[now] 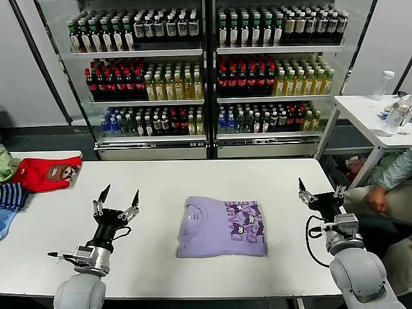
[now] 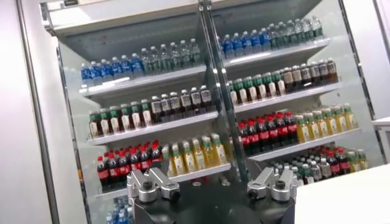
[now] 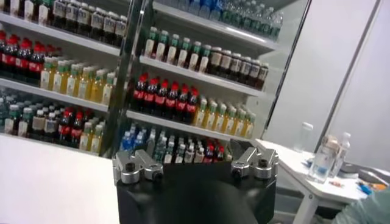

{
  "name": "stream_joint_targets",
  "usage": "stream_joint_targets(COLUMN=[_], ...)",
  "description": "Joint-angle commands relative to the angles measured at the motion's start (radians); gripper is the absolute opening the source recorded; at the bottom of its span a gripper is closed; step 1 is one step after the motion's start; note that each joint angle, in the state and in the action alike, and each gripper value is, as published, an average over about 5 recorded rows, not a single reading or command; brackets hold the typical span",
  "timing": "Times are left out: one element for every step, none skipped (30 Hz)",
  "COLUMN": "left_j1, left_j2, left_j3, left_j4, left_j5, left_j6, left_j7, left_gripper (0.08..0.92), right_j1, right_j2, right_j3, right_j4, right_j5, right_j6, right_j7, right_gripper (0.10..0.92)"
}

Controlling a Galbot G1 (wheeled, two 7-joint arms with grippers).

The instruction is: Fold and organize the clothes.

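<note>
From the head camera, a glass-fronted cooler (image 1: 206,77) stood behind the table, its shelves packed with rows of bottles (image 1: 135,80): dark, red-capped and yellow drinks. The white table (image 1: 161,180) was flat and smooth. The folded lavender T-shirt (image 1: 223,227) lay near its middle as a soft rectangle, dark cartoon print and lettering facing up. A red garment (image 1: 46,172) and a striped garment (image 1: 11,195) sat at the table's far left edge. The left gripper (image 1: 118,197) was raised above the table left of the shirt, jaws released and holding nothing. The right gripper (image 1: 320,190) stood at the right edge, likewise released and apart from the shirt. A small side table (image 1: 370,112) with clear bottles stood to the right.

The left wrist camera showed the cooler shelves (image 2: 201,115) beyond its own spread fingers (image 2: 152,185).

The right wrist camera showed the same shelves (image 3: 183,91), its fingers (image 3: 137,165) apart, and the side table (image 3: 292,164).
</note>
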Motion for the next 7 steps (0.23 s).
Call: stream_joint_targets(left_j1=[-0.011,-0.009,-0.005,-0.001,0.003,0.005,0.007], left_j2=[-0.009,-0.011,-0.011,-0.009,-0.006,-0.004,-0.002], left_j3=[-0.007,-0.010,-0.012,-0.014,-0.015,-0.015,-0.015], left_j4=[0.035,0.035,0.034,0.033,0.034,0.034,0.035], left_j5=[0.043,0.043,0.043,0.043,0.043,0.042,0.043], left_j6=[-0.064,-0.070,-0.073,-0.074,-0.074,-0.074,-0.075], left_j7=[0.013,0.015,0.016,0.016,0.015,0.015,0.015], left_gripper=[0.823,0.823,0.823,0.823,0.823,0.823,0.823], right_j1=[0.018,0.023,0.031,0.039,0.043,0.046,0.048], right_j2=[0.005,0.000,-0.004,-0.006,-0.004,-0.002,0.000], right_j3=[-0.020,-0.026,-0.032,-0.039,-0.047,-0.050,-0.055], right_j4=[-0.058,-0.067,-0.077,-0.087,-0.094,-0.098,-0.101], right_j5=[-0.100,-0.109,-0.113,-0.116,-0.117,-0.116,-0.117], right_j6=[0.062,0.064,0.065,0.065,0.064,0.063,0.062], right_j7=[-0.027,-0.031,-0.033,-0.032,-0.029,-0.027,-0.025], right_gripper=[0.823,0.823,0.823,0.823,0.823,0.823,0.823])
